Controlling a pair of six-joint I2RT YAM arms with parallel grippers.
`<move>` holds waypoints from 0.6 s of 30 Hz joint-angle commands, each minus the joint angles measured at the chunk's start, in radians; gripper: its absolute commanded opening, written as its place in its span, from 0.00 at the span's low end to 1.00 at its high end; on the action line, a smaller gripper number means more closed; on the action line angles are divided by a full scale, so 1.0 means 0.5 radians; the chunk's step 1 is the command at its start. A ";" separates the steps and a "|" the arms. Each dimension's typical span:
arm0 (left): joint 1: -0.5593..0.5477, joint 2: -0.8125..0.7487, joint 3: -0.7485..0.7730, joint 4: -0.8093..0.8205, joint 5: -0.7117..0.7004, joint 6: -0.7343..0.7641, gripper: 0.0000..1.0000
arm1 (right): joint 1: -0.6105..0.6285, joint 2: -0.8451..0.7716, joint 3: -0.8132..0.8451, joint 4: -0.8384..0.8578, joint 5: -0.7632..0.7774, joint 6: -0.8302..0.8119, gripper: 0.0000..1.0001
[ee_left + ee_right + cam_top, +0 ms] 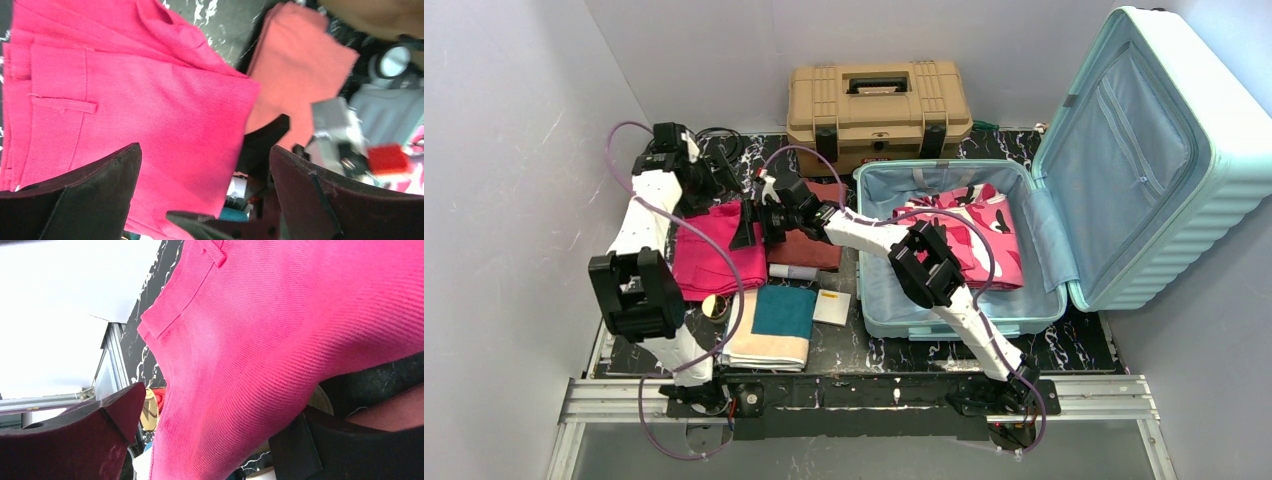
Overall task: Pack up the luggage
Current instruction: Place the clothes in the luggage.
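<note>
The luggage [1034, 315], a pale mint-blue suitcase, lies open on the right with its lid [1144, 150] propped up. A pink camouflage garment [979, 235] rests inside. Folded magenta trousers [719, 250] lie on the dark table left of it. My left gripper [724, 185] hovers over their far edge, open and holding nothing [205, 147], with the trousers [150, 100] below. My right gripper [759, 225] is open at the trousers' right edge. In the right wrist view the magenta cloth [260, 340] hangs loosely between its wide-spread fingers [222, 400].
A tan toolbox [879, 105] stands at the back. A rust-red cloth [809, 245] lies between the trousers and the suitcase. Nearer the front are a teal and cream towel [774, 325], a white card [831, 305], a small round tin [716, 307] and a slim stick [792, 271].
</note>
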State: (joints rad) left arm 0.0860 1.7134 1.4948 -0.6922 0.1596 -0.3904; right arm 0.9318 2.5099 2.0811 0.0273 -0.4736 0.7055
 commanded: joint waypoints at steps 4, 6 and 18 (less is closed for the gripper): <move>0.209 -0.353 0.063 0.048 0.193 0.077 0.98 | 0.000 0.060 -0.022 0.081 -0.012 0.134 0.91; 0.272 -0.417 0.027 0.062 0.194 0.121 0.98 | -0.008 0.082 -0.043 0.152 -0.052 0.221 0.88; 0.503 -0.834 -0.338 0.145 0.121 0.343 0.98 | -0.085 0.083 -0.154 0.474 -0.200 0.550 0.13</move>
State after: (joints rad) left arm 0.3099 1.3769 1.3724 -0.6277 0.2268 -0.2764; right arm 0.8917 2.5481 2.0006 0.1818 -0.5266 0.9356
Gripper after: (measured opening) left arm 0.982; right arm 0.293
